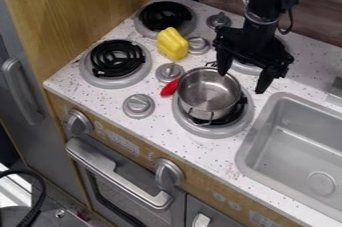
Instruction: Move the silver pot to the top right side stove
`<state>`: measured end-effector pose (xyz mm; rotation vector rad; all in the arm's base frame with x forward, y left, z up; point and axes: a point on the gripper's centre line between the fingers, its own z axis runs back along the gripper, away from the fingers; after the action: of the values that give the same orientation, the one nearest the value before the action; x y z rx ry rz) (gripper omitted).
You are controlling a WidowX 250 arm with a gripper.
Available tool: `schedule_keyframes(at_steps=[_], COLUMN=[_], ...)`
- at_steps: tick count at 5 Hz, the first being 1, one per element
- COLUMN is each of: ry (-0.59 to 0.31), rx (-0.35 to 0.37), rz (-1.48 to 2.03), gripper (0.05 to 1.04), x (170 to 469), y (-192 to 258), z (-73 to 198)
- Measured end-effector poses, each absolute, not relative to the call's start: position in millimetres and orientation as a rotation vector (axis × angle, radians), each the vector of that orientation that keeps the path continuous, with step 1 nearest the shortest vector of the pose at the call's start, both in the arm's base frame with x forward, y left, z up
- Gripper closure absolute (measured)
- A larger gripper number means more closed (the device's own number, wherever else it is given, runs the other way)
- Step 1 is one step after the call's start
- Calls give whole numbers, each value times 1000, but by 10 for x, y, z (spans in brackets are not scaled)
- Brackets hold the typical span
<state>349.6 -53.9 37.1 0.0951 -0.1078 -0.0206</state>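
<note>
The silver, round metal pot with thin wire handles (209, 95) sits upright on the lower right burner, a black coil in a grey ring (212, 133), with its open mouth facing up. The black two-finger gripper (241, 82) hangs down from the top of the view at the pot's far right side, its fingers spread wide apart. One fingertip is at the pot's far rim, whether touching or just above it I cannot tell; the other points down beyond the pot's right side, over the speckled white counter (160, 128). The upper right burner (245, 67) lies just behind the pot, partly hidden by the gripper, its grey edge near the pot's rim. To the left, a small glossy red object (169, 88) lies right beside the pot's wall, and a round grey knob (169, 72) stands just past it. Farther back, a chunky yellow block-like object (172, 44) lies next to another grey knob (198, 45), just in front of the upper left burner. On the right, a strip of counter runs between the pot's burner and the raised rim of the grey sink (246, 146). The counter's front edge slants past below, with bare speckled surface between it and the burner ring.
</note>
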Motion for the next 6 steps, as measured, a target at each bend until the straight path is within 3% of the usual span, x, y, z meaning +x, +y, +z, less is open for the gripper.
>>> schedule_keyframes(at_steps=[3, 5, 6], ry=[64, 91, 84], rx=[44, 37, 42], rz=[-35, -16, 6], gripper=[83, 127, 409], x=[3560, 3715, 3751], y=[-576, -519, -407], z=[-322, -504, -501])
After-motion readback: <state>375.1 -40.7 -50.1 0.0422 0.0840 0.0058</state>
